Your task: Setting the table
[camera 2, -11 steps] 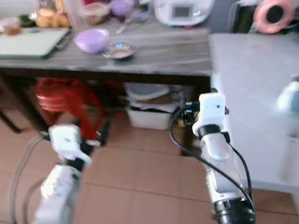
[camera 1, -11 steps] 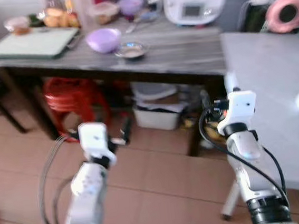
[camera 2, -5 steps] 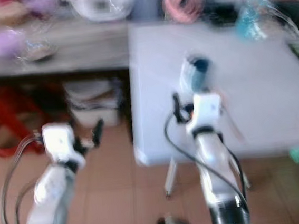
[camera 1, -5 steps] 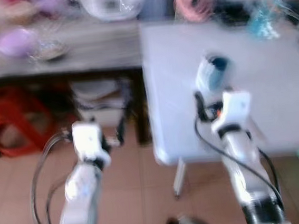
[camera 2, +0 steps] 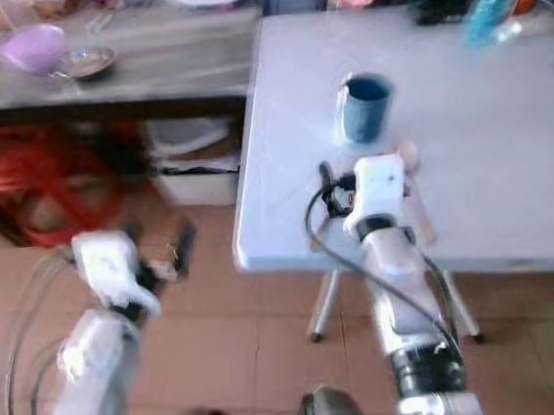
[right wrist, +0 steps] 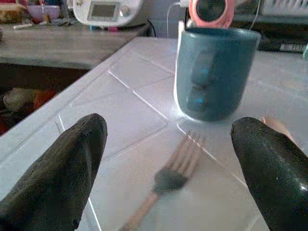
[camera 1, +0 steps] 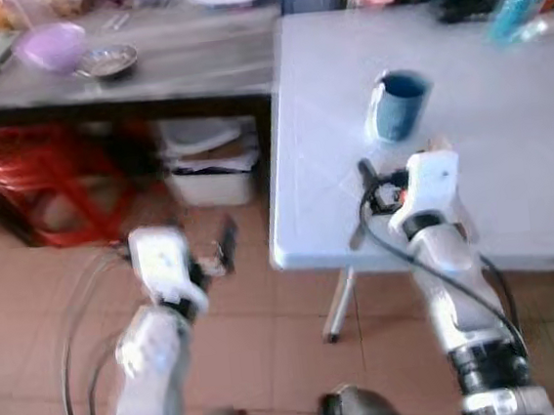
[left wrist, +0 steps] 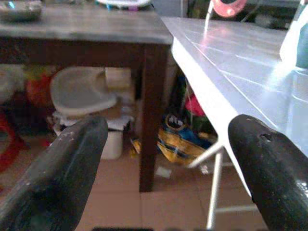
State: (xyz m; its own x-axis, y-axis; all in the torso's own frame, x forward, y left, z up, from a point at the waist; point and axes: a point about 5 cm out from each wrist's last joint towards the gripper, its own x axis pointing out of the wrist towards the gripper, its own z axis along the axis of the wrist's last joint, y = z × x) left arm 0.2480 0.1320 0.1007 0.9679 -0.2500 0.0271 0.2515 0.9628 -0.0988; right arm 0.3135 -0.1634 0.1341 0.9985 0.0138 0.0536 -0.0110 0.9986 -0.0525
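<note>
Two black fingers of my right gripper (right wrist: 166,168) stand spread wide, holding nothing, poised low over the white table (camera 1: 507,146) near its front edge. Between them, nearest me, lies a fork (right wrist: 168,180) flat on the tabletop, tines pointing toward the mug, its pale wooden-looking handle running back toward my wrist. I judge it light and stiff, but thin and lying flush, so it could skid on the smooth surface; the handle just behind the head looks like the best place to pinch, fingers pressed down on either side. Just beyond the tines stands a blue mug (right wrist: 214,72), upright, handle facing me. It looks like glazed ceramic: heavier, slick and breakable, best taken across the body, not by the rim. My left gripper (left wrist: 168,163) hangs beside the table over the tiled floor, likewise open and empty. Farther off, a dark wooden table (camera 1: 185,69) carries a purple bowl (camera 1: 48,45)
</note>
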